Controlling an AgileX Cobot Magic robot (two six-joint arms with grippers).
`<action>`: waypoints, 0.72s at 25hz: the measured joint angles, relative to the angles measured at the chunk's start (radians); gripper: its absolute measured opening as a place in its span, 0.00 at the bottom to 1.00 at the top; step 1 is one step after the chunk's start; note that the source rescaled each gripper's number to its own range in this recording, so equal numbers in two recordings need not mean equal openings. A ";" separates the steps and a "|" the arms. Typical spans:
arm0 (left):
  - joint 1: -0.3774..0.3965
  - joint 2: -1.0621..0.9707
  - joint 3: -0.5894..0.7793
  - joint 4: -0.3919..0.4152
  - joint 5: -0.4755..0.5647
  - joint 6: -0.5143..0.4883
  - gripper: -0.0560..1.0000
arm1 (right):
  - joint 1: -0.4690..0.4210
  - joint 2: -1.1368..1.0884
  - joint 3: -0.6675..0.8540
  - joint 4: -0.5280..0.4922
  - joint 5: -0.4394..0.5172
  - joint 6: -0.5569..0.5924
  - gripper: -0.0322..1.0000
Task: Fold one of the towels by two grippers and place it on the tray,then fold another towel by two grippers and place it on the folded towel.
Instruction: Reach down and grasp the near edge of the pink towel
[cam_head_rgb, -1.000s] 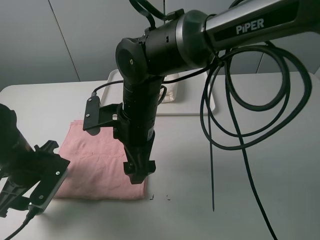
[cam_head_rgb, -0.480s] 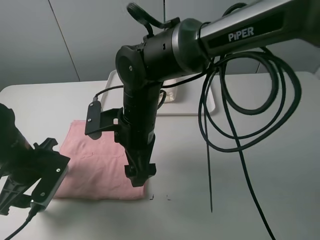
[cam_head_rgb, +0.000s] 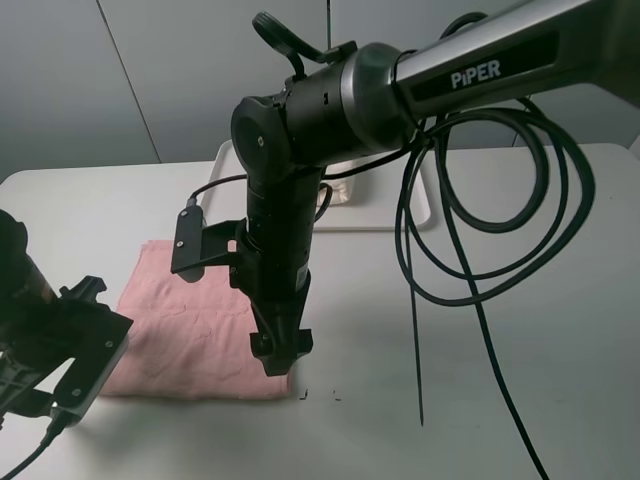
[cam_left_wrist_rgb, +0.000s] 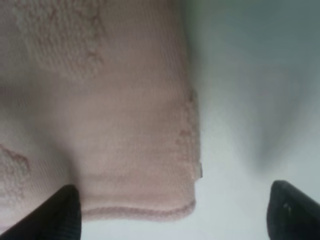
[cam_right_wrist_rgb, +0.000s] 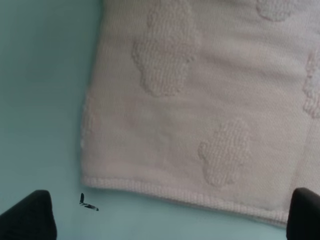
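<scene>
Exterior high view: the pink towel (cam_head_rgb: 190, 320) lies flat on the table's near left, ready for its fold. To do this well, I judge both pincers should nip their near corners together, just inside the hem, then lift evenly toward the far edge. At the near-left corner the left gripper (cam_left_wrist_rgb: 170, 212) hovers low on a tilted arm, jaws spread and empty. At the near-right corner the right gripper (cam_head_rgb: 280, 350) points straight down from a sharply bent arm, equally released. Far behind, the cream towel (cam_head_rgb: 340, 185) rests on the tray (cam_head_rgb: 420, 215).
</scene>
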 joint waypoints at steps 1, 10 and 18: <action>0.000 0.000 0.000 -0.002 -0.004 -0.002 0.96 | 0.000 0.000 0.000 0.000 0.000 0.000 1.00; 0.000 0.036 0.000 -0.006 -0.010 -0.005 0.96 | 0.000 0.000 0.000 0.025 0.000 -0.002 1.00; -0.002 0.046 0.000 -0.006 -0.021 -0.005 0.96 | 0.000 0.000 0.000 0.074 -0.002 -0.033 1.00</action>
